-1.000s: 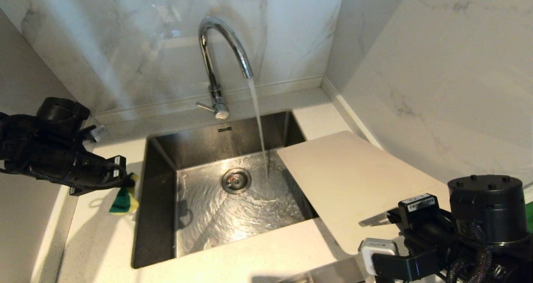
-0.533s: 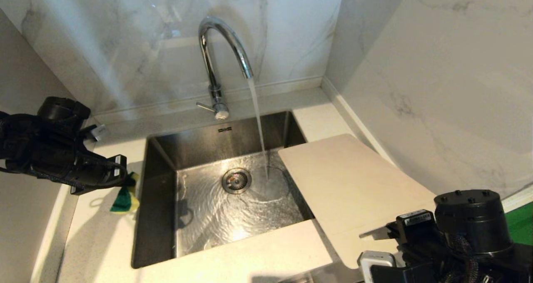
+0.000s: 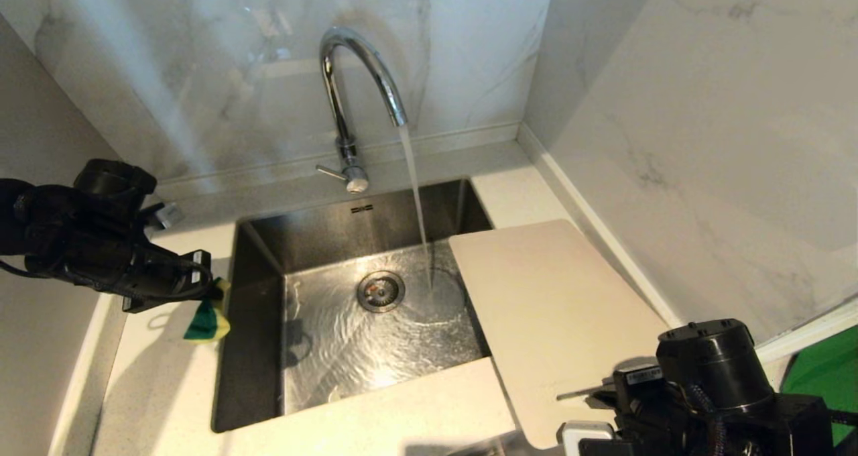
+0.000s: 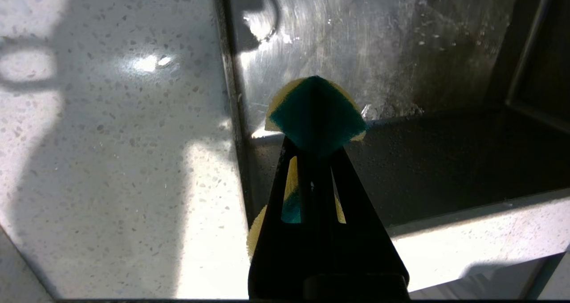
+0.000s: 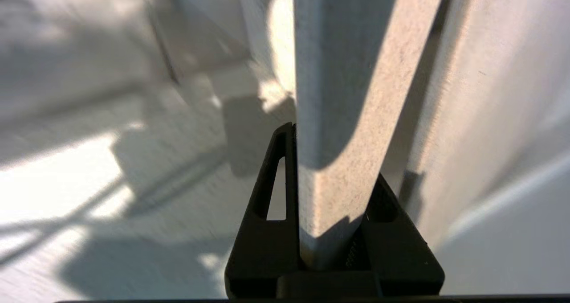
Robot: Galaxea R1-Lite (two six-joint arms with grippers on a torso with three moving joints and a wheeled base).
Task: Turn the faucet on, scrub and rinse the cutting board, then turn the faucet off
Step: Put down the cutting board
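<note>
Running water: the faucet (image 3: 355,94) at the back edge of the table (image 3: 402,409) is on, its stream falling into the sink (image 3: 375,328) just beside the board's far corner.
Board place: the cutting board (image 3: 549,308) spans the right rim of the sink, its far end over the basin and its near end toward the table's front right corner (not yet under the stream).
Right claw: the right claw (image 5: 331,231) is clamped on the board's near edge, the board standing edge-on between its jaws in the wrist view.
Left claw: the left claw (image 4: 311,191) is pinched tight on a green and yellow sponge (image 3: 206,322), hovering over the sink's left rim.
Risk, slip: the grip sits at one short end only, so I judge that the long wet board could pivot or slide out and drop into the basin.
Risk, splash: tilting the board steeply under the stream would likely throw water onto the table and the wall (image 3: 704,141).
Risk, collision: swinging the board leftward could knock the spout (the clearance looks small).
Risk, scrub: pressing the sponge hard on the unsupported far end may lever the board out of the jaws.
</note>
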